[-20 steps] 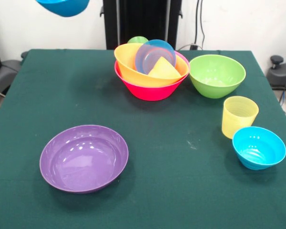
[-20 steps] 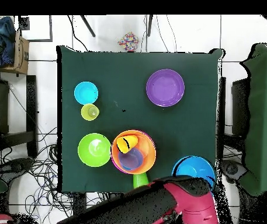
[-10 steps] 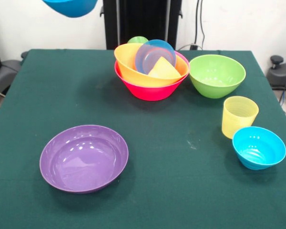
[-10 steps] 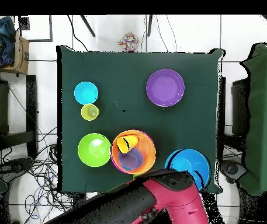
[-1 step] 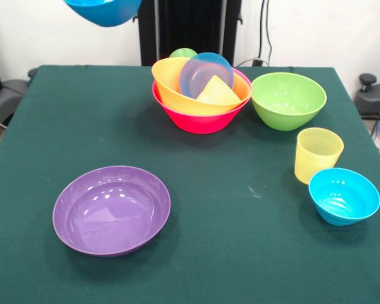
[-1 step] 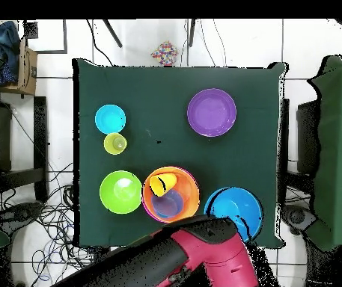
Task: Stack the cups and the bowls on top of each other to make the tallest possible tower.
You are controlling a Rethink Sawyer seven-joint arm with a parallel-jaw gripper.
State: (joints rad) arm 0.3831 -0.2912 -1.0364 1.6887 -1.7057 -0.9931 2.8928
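Above the table (image 5: 44, 126) hangs a blue bowl (image 5: 104, 11) beside the tower (image 5: 201, 95); gripper grip unclear

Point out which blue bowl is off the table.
The medium blue bowl, up in the air at the front view's top edge. The small light-blue bowl sits on the cloth; another small one lies in the tower.

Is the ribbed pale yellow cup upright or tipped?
Upright: the ribbed pale yellow cup stands mouth-up on the table.

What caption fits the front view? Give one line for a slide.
Blue bowl held aloft near nested pink bowl tower; purple bowl waits alone.
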